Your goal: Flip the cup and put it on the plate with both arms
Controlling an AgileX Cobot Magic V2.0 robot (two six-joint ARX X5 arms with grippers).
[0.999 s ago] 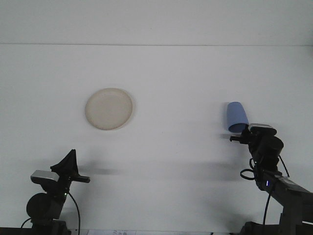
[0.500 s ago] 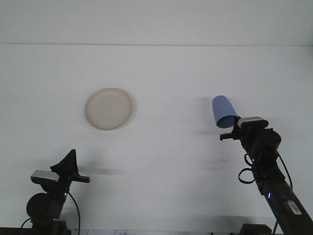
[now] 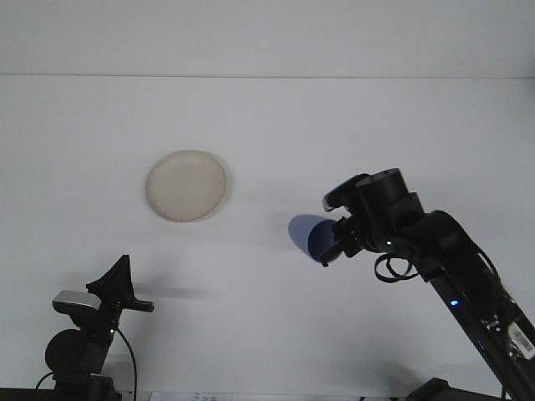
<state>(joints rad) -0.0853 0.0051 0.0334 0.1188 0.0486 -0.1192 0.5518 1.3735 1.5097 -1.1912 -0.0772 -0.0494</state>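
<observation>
- Swinging left and rolling, the right gripper [image 3: 334, 244] now carries the blue cup [image 3: 310, 236] higher, nearer the table's [image 3: 267, 125] centre.
- Cup lies sideways, long axis roughly horizontal, pointing left, away from the fingers clamped on its right end.
- Cream plate [image 3: 186, 185] sits well apart, upper left.
- Left gripper [image 3: 119, 280] rests low, fingers closed.

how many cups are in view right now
1. A single blue plastic cup is held on its side in the right pincer, right of the round beige plate. None sits on the plate.
</observation>
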